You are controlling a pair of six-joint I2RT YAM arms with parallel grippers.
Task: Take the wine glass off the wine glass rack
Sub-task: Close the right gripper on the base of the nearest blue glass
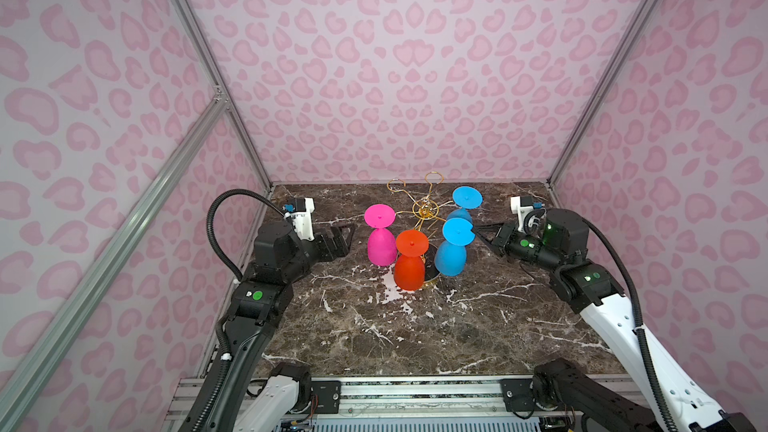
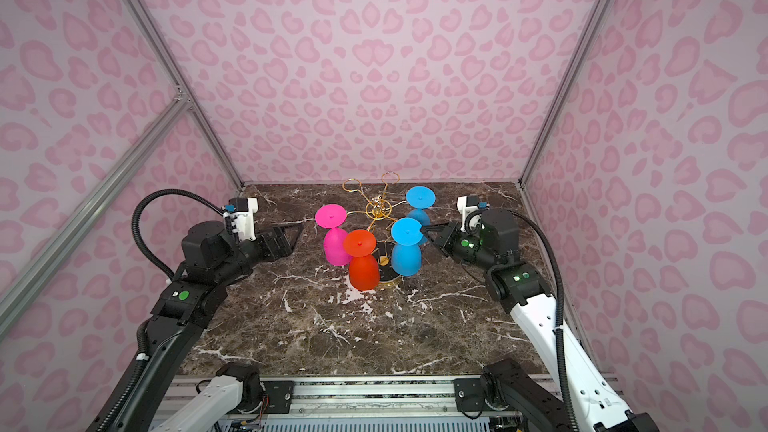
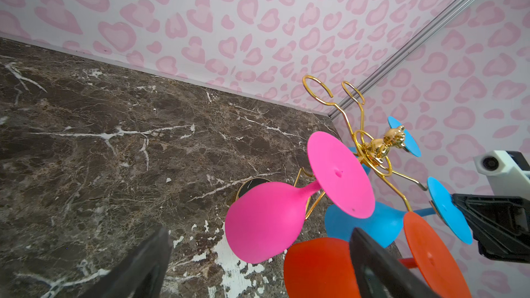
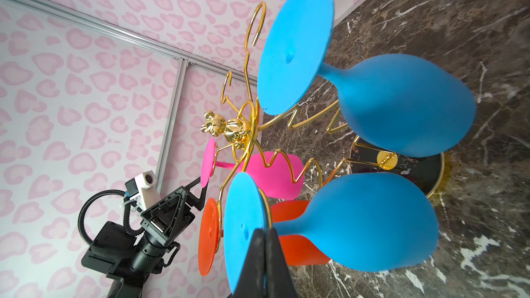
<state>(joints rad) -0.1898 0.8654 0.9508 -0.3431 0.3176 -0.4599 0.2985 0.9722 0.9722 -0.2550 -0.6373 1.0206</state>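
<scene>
The wine glass rack (image 1: pixel 426 209) is a gold wire stand at the back middle of the marble table, on a round black base (image 4: pixel 415 167). Several wine glasses hang from it upside down. In the right wrist view my right gripper (image 4: pixel 265 232) is shut on the rim of the flat foot of the nearer blue wine glass (image 4: pixel 370 222), which still hangs in its gold loop. In both top views the right gripper (image 2: pixel 424 229) reaches in from the right at that glass (image 1: pixel 451 257). My left gripper (image 1: pixel 345 238) is open, left of the pink glass (image 3: pixel 266 222) and holding nothing.
A red glass (image 1: pixel 409 270) hangs at the front of the rack and a second blue glass (image 1: pixel 467 197) at the back right. Two empty gold loops (image 1: pixel 434 178) point toward the back wall. Pink patterned walls close in the table on three sides.
</scene>
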